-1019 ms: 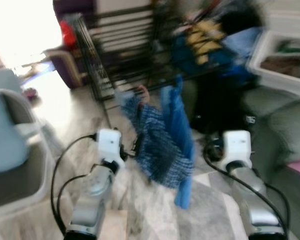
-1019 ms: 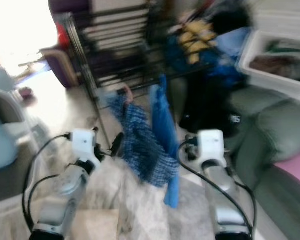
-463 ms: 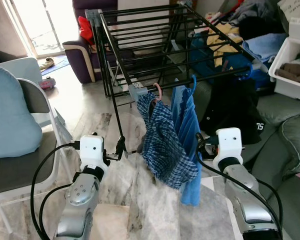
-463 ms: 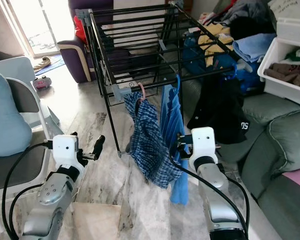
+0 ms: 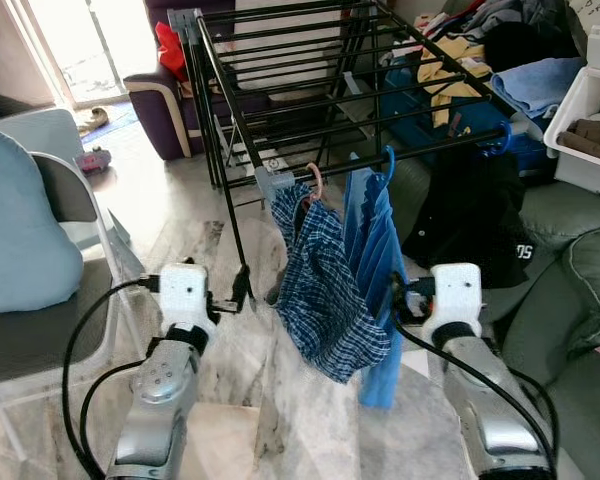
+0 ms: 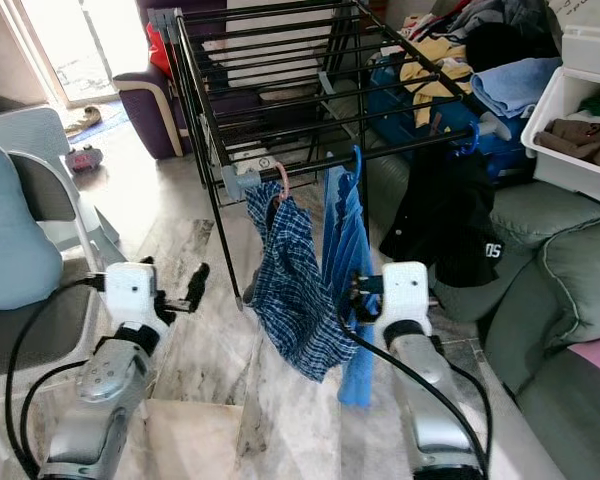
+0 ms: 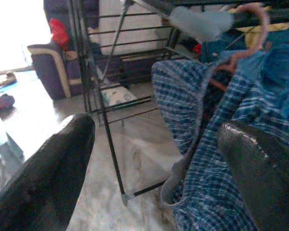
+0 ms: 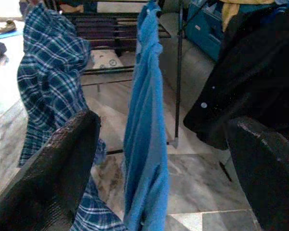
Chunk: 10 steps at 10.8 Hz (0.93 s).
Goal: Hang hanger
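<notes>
Hanger (image 5: 313,182), pink, already hooks over the front rail of the black drying rack (image 5: 310,105), with the plaid shirt (image 5: 325,290) drooping from it and a blue garment (image 5: 376,250) on its own blue hook just beside. Both hands sit low and apart from the clothes: the left hand (image 5: 243,290) near the rack's leg, the right hand (image 5: 398,297) just beside the blue garment's lower half. Each is spread wide and holds nothing. Judging by this, the hanging step looks finished and the release made; what remains is probably to draw the arms clear without snagging cloth, or to straighten the lopsided shirt.

The left wrist view gives the pink hook against the rail's grey clip up close. The right wrist view shows a dark garment (image 8: 250,72) hanging beyond the blue one. The head views alone take in the chair (image 5: 40,260), the sofa (image 5: 570,270) and the heap of laundry behind the rack.
</notes>
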Available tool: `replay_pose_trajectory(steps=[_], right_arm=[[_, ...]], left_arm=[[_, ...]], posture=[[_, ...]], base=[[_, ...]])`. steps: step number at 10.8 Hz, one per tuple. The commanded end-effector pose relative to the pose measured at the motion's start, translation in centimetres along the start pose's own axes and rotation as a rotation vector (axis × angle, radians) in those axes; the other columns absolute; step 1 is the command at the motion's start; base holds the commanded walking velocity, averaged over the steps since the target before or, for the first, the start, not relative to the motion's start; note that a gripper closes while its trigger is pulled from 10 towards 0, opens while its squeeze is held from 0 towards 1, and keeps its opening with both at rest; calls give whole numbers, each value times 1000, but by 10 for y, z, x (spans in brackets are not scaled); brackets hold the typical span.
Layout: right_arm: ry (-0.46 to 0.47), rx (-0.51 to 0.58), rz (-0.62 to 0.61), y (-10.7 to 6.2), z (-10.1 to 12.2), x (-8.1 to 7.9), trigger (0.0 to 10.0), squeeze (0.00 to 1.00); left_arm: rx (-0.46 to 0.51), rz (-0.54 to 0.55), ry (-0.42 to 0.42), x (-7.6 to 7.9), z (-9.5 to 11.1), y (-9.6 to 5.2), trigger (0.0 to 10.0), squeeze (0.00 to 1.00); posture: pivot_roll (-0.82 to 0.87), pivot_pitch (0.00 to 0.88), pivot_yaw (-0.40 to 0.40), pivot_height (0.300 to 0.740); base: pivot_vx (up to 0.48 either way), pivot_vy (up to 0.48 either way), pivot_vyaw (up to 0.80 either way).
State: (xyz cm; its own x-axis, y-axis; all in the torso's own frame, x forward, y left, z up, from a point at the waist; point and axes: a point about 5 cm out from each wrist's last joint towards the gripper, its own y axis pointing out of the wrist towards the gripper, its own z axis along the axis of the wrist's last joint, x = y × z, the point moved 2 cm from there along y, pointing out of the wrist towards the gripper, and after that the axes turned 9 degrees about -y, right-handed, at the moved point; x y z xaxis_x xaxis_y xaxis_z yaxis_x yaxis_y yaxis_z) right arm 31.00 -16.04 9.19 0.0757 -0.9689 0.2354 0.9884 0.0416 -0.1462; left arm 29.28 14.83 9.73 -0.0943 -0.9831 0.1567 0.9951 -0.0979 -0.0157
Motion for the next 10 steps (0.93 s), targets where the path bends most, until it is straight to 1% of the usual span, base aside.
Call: replay_pose_trajectory(steps=[1,3,4,5,6,7,8,9,10], right_arm=[[6,36,22,7,10,-4,10000,0],[12,55,34,19,18,-8,10000,0],[24,67,34,24,23,-10,10000,0],[29,75,41,24,24,-12,10000,0],[22,60,55,21,19,-11,10000,0],[4,65,72,21,20,-9,10000,0],[-1,72,63,25,23,-6,10000,0],[-2,81,54,27,26,-4,10000,0],[0,90,40,28,30,0,10000,0]], left_arm=[[16,36,13,-8,5,-2,10000,0],[18,54,22,-16,8,-1,10000,0],[20,50,33,-19,14,4,10000,0],[34,43,39,-17,21,5,10000,0],[42,45,27,-11,23,2,10000,0],[46,51,15,-6,22,-2,10000,0],[42,66,-2,-5,20,-3,10000,0],[42,63,-4,-4,20,-1,10000,0],[54,48,-7,1,25,5,10000,0]], posture=[[-10,0,-8,740],[33,0,-14,740],[61,0,-10,740],[68,0,-20,740],[74,0,-40,740],[66,0,-58,740],[54,0,-55,740],[46,0,-51,740],[30,0,-42,740]], base=[[0,0,0],[0,0,0],[0,0,0],[0,0,0],[0,0,0],[0,0,0],[0,0,0],[0,0,0],[0,0,0]])
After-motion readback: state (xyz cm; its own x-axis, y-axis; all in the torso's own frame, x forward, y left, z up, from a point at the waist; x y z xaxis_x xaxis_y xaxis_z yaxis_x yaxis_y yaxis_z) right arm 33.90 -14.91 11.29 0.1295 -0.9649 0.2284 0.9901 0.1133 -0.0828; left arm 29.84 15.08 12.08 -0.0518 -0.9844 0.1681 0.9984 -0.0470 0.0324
